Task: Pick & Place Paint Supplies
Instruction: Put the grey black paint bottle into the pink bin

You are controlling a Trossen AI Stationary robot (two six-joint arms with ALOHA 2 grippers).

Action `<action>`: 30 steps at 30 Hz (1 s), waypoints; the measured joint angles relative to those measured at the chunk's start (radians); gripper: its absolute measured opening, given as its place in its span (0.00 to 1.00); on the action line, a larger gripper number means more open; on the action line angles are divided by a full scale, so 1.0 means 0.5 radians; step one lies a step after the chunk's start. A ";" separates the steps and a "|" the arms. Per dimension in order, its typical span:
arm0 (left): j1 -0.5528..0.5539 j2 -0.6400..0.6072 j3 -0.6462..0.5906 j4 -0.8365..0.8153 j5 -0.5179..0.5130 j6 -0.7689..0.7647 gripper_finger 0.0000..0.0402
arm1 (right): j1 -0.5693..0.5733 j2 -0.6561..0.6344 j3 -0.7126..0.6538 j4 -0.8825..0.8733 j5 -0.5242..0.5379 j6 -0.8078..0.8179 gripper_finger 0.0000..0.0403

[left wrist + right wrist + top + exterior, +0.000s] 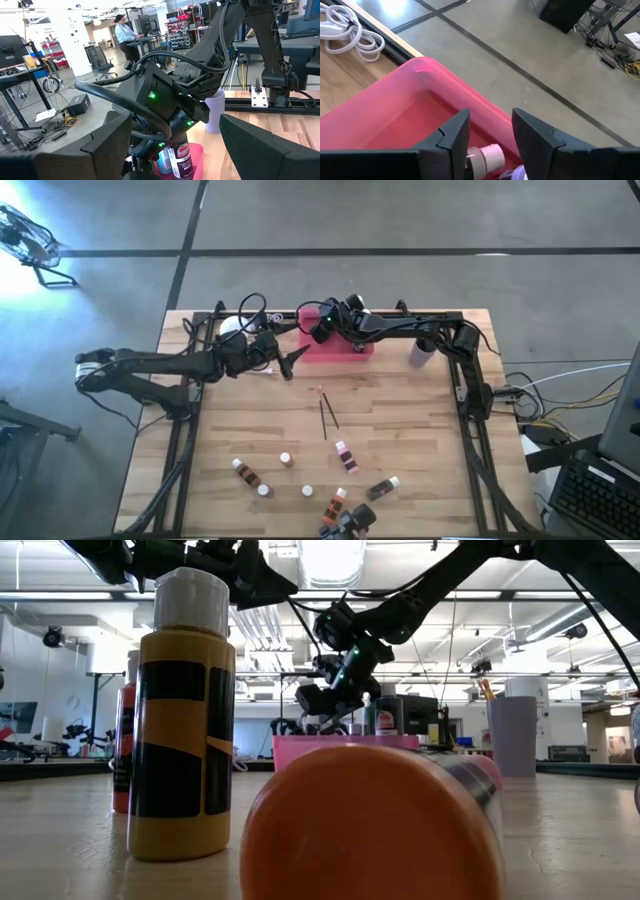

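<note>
table [400, 430] | pink tray [395, 95] at far edge, right gripper [490, 135] over it, fingers spread astride a white-capped bottle [487, 156] | left gripper [170, 150] beside, fingers spread, empty | seven small bottles [345, 455] near front: light, stiff, slick, grip mid-body | two brushes [327, 415] mid-table: thin, pinch handle
</note>
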 joint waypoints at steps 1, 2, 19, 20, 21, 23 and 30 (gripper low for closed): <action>0.000 0.000 0.000 0.000 0.000 0.000 0.76 | 0.000 0.000 0.000 0.000 -0.001 -0.002 0.34; 0.000 0.000 0.000 0.000 0.000 0.000 0.76 | 0.000 0.000 0.000 0.000 -0.001 -0.012 0.34; 0.008 0.000 0.010 -0.165 0.000 -0.108 0.76 | 0.098 -0.103 0.241 -0.330 0.021 -0.264 0.25; 0.010 0.000 0.014 -0.194 0.000 -0.136 0.76 | 0.114 -0.142 0.241 -0.356 0.032 -0.269 0.24; 0.014 0.000 0.025 -0.238 0.000 -0.157 0.76 | 0.129 -0.195 0.237 -0.363 0.034 -0.285 0.24; 0.026 0.000 0.051 -0.349 0.001 -0.201 0.76 | 0.161 -0.317 0.216 -0.425 0.054 -0.311 0.22; 0.124 0.101 0.100 -0.576 0.002 -0.411 0.76 | 0.203 -0.829 -0.043 -0.669 0.206 -0.204 0.20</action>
